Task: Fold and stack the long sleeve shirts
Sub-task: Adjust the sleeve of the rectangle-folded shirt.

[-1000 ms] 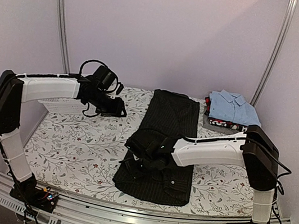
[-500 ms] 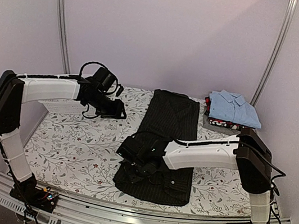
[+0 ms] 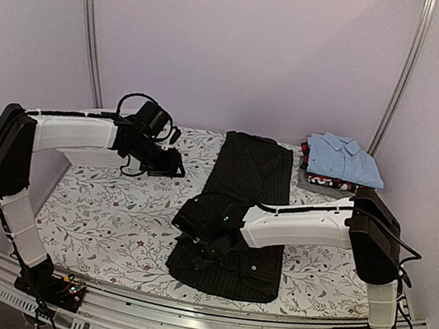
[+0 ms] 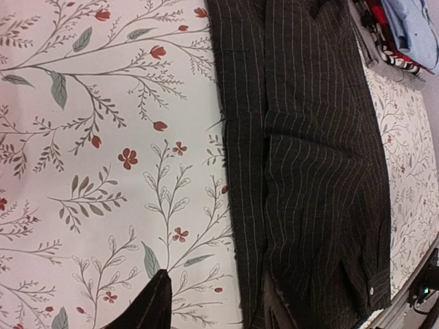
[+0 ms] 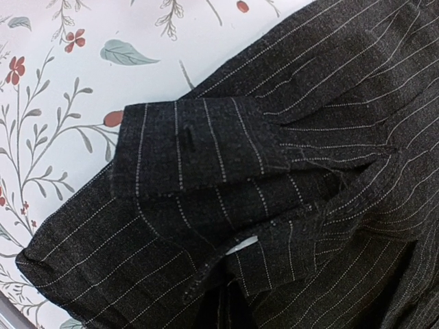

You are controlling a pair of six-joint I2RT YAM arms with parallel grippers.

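The left fingers [image 4: 154, 305] hang spread over the flower-printed surface [image 3: 110, 222] at its rear left. Nothing is between them but the printed cloth and the black shirt's near edge. A white mesh basket [image 3: 87, 158] sits just behind and to the left of them, partly hidden by the left arm.

To the right of these fingers lies the black pinstriped shirt [image 3: 251, 178]. It is laid out as a long strip from the back of the surface to the front, with a sleeve folded onto its front half.

The right fingers [image 3: 208, 246] are low on that front half, at the strip's left side. They are pressed together on a fold of the shirt. The fingers themselves are buried in cloth in the wrist view, where creases gather toward them. Just beyond them lies the sleeve's cuff [image 5: 192, 147], flat, its buttonhole showing.

Well to the right of and behind the right fingers, at the rear right corner, the light blue shirt [image 3: 344, 158] rests folded, collar up. It lies on top of a red, black and white patterned garment [image 3: 325, 180].
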